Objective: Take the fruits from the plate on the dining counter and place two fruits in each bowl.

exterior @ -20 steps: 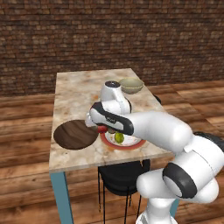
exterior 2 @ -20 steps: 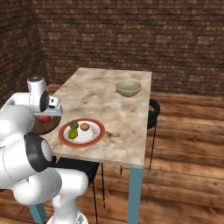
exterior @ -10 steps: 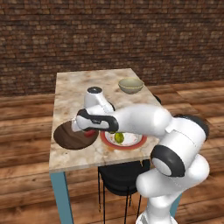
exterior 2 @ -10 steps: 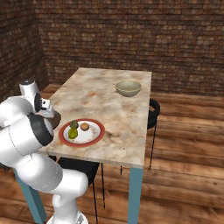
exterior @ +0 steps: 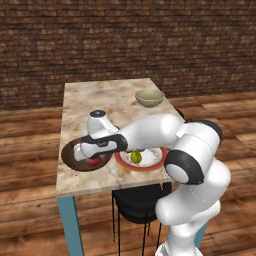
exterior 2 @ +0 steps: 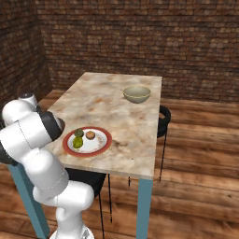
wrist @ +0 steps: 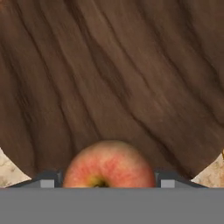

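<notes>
1. Counter (exterior: pixel 100 100): beige marbled top with brownish veins, blue-teal legs.
2. Wooden bowl (wrist: pixel 109 74): dark brown with wavy darker grain streaks.
3. Apple (wrist: pixel 108 165): red blushing to orange-yellow near its stem end, inside the wooden bowl.
4. Plate (exterior 2: pixel 105 142): white centre, broad red rim.
5. On the plate: a yellow-green fruit (exterior 2: pixel 77 143), a dark green one (exterior 2: pixel 79 133) and a brownish-orange one (exterior 2: pixel 90 135).
6. Far bowl (exterior 2: pixel 137 94): pale beige-green.
7. Arm (exterior: pixel 150 131): white with dark joints.
8. Wall behind the counter: dark reddish-brown brick; floor: brown wooden planks.
</notes>
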Tool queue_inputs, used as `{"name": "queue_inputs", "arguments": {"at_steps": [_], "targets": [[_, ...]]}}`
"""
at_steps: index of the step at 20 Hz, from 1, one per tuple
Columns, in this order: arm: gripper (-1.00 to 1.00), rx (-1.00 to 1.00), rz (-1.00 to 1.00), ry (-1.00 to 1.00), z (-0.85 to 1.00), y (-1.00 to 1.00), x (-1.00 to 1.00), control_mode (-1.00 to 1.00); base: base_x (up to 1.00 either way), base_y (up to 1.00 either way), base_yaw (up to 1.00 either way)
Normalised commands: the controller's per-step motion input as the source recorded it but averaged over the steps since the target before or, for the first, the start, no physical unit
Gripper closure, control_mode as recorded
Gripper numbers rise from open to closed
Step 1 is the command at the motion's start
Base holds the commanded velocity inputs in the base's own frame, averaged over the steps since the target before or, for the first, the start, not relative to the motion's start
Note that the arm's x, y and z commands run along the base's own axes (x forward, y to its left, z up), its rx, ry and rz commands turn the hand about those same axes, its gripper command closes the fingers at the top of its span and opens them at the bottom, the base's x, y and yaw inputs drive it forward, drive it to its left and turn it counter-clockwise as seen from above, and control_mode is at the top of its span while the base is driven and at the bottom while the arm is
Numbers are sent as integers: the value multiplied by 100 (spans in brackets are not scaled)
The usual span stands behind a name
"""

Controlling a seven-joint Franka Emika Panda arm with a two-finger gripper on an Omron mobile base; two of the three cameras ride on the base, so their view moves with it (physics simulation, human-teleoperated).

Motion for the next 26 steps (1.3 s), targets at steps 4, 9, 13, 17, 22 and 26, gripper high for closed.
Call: {"name": "queue_inputs", "arguments": {"at_steps": [4, 9, 13, 17, 22, 26], "targets": [[-100, 0, 0, -2, -3, 0, 1, -100, 0, 0, 0], [-100, 0, 0, 0, 23, -2, 0, -100, 0, 0, 0], [-100, 0, 0, 0, 58, -20, 0, -100, 0, 0, 0], [-100, 0, -1, 0, 61, -89, -33, -100, 0, 0, 0], [-100, 1, -4, 0, 17, -100, -59, -100, 0, 0, 0], [-100, 1, -7, 0, 0, -100, -7, -100, 0, 0, 0]]}}
